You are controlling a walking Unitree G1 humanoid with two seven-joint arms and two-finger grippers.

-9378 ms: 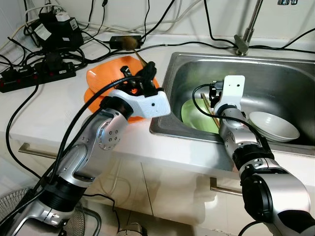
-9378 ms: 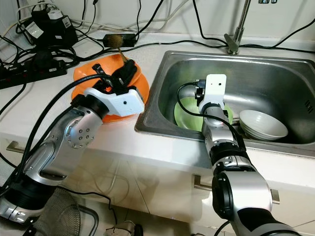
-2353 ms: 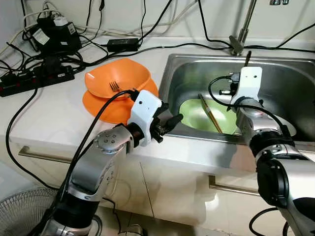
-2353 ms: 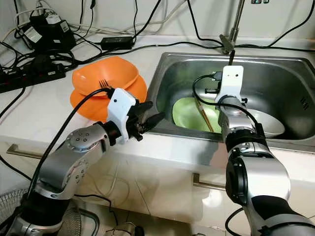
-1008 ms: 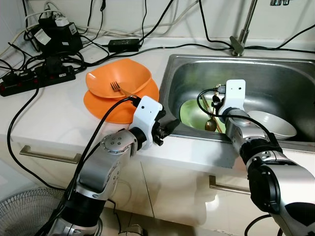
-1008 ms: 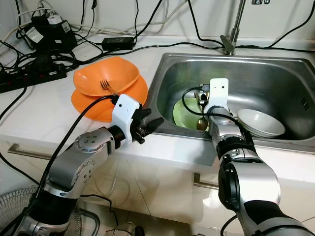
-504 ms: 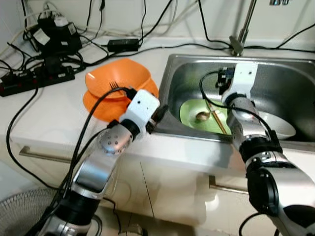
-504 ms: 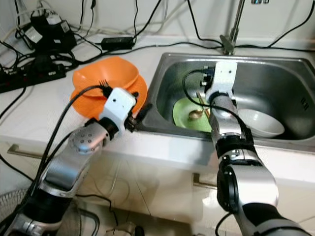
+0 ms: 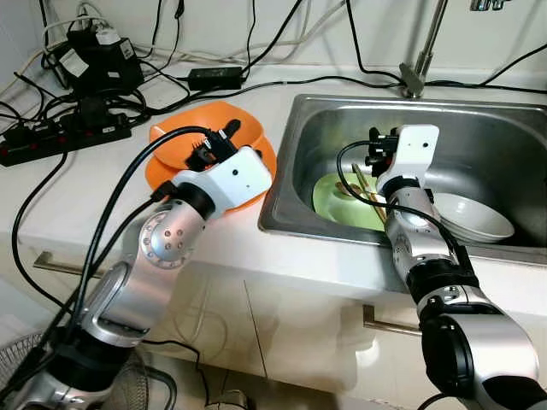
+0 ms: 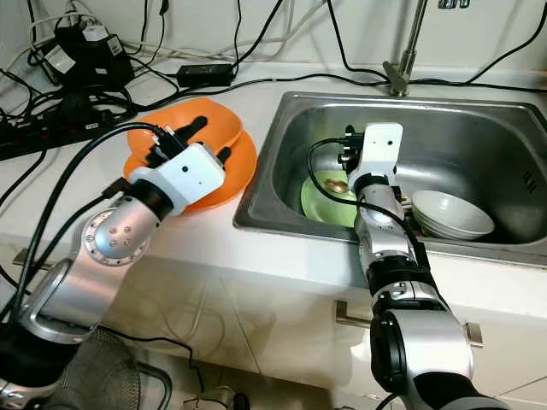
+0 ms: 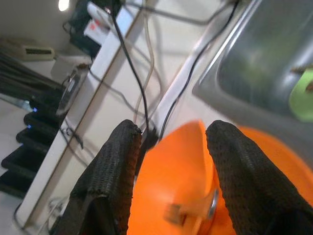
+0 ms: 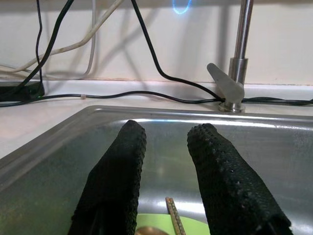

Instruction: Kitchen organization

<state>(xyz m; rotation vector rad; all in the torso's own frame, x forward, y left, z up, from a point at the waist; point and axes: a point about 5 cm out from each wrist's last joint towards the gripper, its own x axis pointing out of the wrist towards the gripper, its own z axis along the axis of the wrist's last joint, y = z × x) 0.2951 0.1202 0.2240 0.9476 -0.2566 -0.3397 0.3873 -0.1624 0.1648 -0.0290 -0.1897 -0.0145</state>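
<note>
An orange bowl (image 9: 248,128) sits on an orange plate (image 9: 261,179) on the white counter, left of the sink (image 9: 291,128). My left gripper (image 9: 214,141) hovers open just over the bowl. In the left wrist view its fingers (image 11: 112,166) straddle the bowl's rim, and a blurred fork (image 11: 188,208) lies inside. In the sink a green plate (image 9: 329,203) carries chopsticks (image 9: 369,195) and a brown spoon (image 10: 338,184). A white bowl (image 9: 474,218) lies to its right. My right gripper (image 9: 373,155) hangs open above the green plate, holding nothing.
Power strips (image 9: 64,137), adapters (image 9: 98,55) and many black cables cover the counter's back left. The faucet (image 9: 419,77) stands behind the sink. Drawer handles (image 9: 385,323) run below the counter's front edge.
My left gripper has swung from the sink's front-left rim back over the orange bowl. My right gripper has risen a little over the green plate.
</note>
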